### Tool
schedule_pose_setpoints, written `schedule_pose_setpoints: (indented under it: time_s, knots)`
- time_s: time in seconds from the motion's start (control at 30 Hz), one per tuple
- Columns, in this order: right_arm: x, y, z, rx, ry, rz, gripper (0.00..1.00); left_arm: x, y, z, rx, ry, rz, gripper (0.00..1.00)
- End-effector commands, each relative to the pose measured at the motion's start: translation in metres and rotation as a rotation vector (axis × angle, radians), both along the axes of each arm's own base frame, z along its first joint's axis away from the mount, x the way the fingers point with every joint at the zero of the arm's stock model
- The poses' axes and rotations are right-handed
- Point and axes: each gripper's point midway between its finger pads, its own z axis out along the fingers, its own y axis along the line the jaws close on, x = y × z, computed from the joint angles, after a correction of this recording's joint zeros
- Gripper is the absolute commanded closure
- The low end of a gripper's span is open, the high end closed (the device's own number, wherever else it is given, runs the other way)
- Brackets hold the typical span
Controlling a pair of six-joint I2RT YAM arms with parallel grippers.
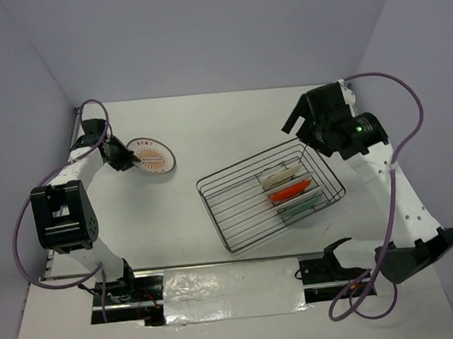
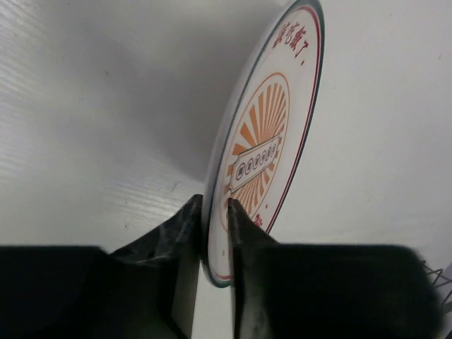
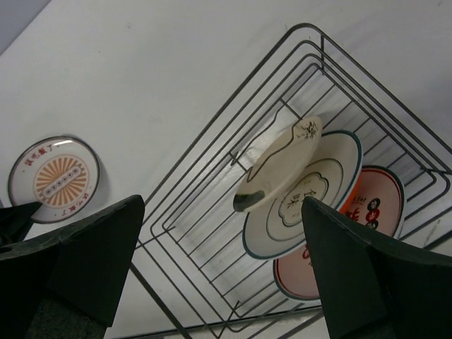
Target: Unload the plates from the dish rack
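**Surroundings: tabletop, walls, tape**

A matte white tabletop [image 1: 231,126] is spreading across the scene and catching soft grey shadows. Plain pale lilac walls [image 1: 200,30] are enclosing it on the left, far and right sides. A crinkled strip of shiny silver tape [image 1: 232,291] is lying along the near edge.

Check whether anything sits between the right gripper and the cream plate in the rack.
Nothing visible does. The right gripper hangs open above the dish rack. In the wrist view, the cream plate is nearest, in front of the teal-rimmed plate. Only rack wires flank it.
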Motion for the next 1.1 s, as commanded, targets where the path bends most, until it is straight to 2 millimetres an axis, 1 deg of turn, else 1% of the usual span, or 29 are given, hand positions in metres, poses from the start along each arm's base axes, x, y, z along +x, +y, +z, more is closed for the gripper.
schedule_pose_setpoints:
  time_s: [0.0, 0.03, 0.07, 0.1, 0.13, 0.17, 0.2, 0.23, 0.27, 0.3, 0.33, 0.37, 0.4, 0.43, 0.47, 0.5, 0.53, 0.57, 0.6, 0.63, 0.67, 0.7, 0.77, 0.83, 0.9, 0.97, 1.07]
  knots:
    - [-0.03, -0.01, 0.015, 0.041, -0.041, -0.053, 0.0, 0.007, 0.008, -0.014, 0.022, -0.02, -0.005, 0.66]
    - [-0.037, -0.013, 0.012, 0.035, -0.024, -0.069, 0.0, 0.004, 0.008, -0.019, 0.022, -0.007, 0.002, 0.61]
    - [-0.044, -0.018, 0.014, 0.012, -0.033, -0.099, 0.0, -0.004, 0.008, -0.029, 0.02, 0.024, 0.007, 0.48]
    - [-0.054, -0.024, 0.006, 0.01, 0.005, -0.149, 0.0, -0.008, 0.008, -0.033, 0.019, 0.045, 0.01, 0.41]
    - [-0.057, -0.026, 0.003, 0.005, 0.017, -0.17, 0.01, -0.015, 0.014, -0.037, 0.047, 0.078, 0.042, 0.25]
    - [-0.062, -0.027, -0.002, 0.005, 0.037, -0.187, 0.01, -0.028, 0.015, -0.042, 0.056, 0.135, 0.05, 0.17]
    - [-0.067, -0.027, -0.01, 0.002, 0.058, -0.208, 0.04, -0.034, 0.016, -0.039, 0.069, 0.149, 0.054, 0.08]
    - [-0.07, -0.026, -0.014, 0.004, 0.066, -0.222, 0.05, -0.041, 0.017, -0.037, 0.079, 0.172, 0.057, 0.02]
    - [-0.073, -0.026, -0.017, 0.009, 0.068, -0.237, 0.06, -0.044, 0.022, -0.031, 0.108, 0.176, 0.065, 0.01]
    - [-0.077, -0.025, -0.023, 0.032, 0.07, -0.265, 0.08, -0.055, 0.022, -0.02, 0.133, 0.197, 0.063, 0.0]
    - [-0.078, -0.022, -0.025, 0.042, 0.063, -0.263, 0.1, -0.057, 0.021, -0.011, 0.155, 0.192, 0.039, 0.01]
    - [-0.08, -0.022, -0.03, 0.056, 0.059, -0.275, 0.15, -0.06, 0.019, 0.012, 0.216, 0.17, 0.017, 0.0]
    - [-0.08, -0.022, -0.032, 0.058, 0.057, -0.277, 0.18, -0.062, 0.017, 0.025, 0.268, 0.156, -0.03, 0.01]
    - [-0.08, -0.021, -0.035, 0.059, 0.059, -0.275, 0.22, -0.055, 0.013, 0.049, 0.313, 0.107, -0.056, 0.0]
    - [-0.08, -0.021, -0.042, 0.054, 0.07, -0.276, 0.3, -0.058, -0.005, 0.068, 0.377, 0.059, -0.117, 0.0]
    - [-0.079, -0.021, -0.046, 0.052, 0.078, -0.283, 0.35, -0.066, -0.013, 0.079, 0.413, 0.052, -0.168, 0.01]
    - [-0.078, -0.019, -0.049, 0.054, 0.085, -0.279, 0.39, -0.067, -0.024, 0.093, 0.437, 0.016, -0.199, 0.0]
    - [-0.074, -0.015, -0.053, 0.054, 0.087, -0.272, 0.45, -0.075, -0.041, 0.108, 0.466, -0.033, -0.245, 0.01]
    - [-0.072, -0.013, -0.059, 0.048, 0.101, -0.273, 0.47, -0.082, -0.047, 0.11, 0.469, -0.044, -0.273, 0.0]
    - [-0.071, -0.013, -0.064, 0.04, 0.113, -0.277, 0.48, -0.09, -0.053, 0.12, 0.464, -0.086, -0.28, 0.0]
    - [-0.068, -0.011, -0.067, 0.038, 0.119, -0.274, 0.48, -0.095, -0.058, 0.122, 0.449, -0.096, -0.297, 0.01]
    - [-0.067, -0.011, -0.075, 0.017, 0.147, -0.282, 0.49, -0.103, -0.059, 0.125, 0.434, -0.112, -0.298, 0.0]
    - [-0.065, -0.009, -0.083, 0.004, 0.171, -0.29, 0.49, -0.11, -0.062, 0.129, 0.414, -0.126, -0.314, 0.01]
    - [-0.065, -0.01, -0.095, -0.015, 0.199, -0.304, 0.49, -0.114, -0.064, 0.137, 0.405, -0.151, -0.328, 0.01]
    - [-0.062, -0.008, -0.101, -0.018, 0.205, -0.313, 0.49, -0.115, -0.065, 0.144, 0.405, -0.167, -0.347, 0.0]
    - [-0.06, -0.004, -0.109, -0.016, 0.227, -0.316, 0.52, -0.117, -0.064, 0.146, 0.415, -0.157, -0.366, 0.0]
    - [-0.057, 0.0, -0.118, -0.013, 0.257, -0.327, 0.59, -0.117, -0.064, 0.153, 0.427, -0.168, -0.385, 0.0]
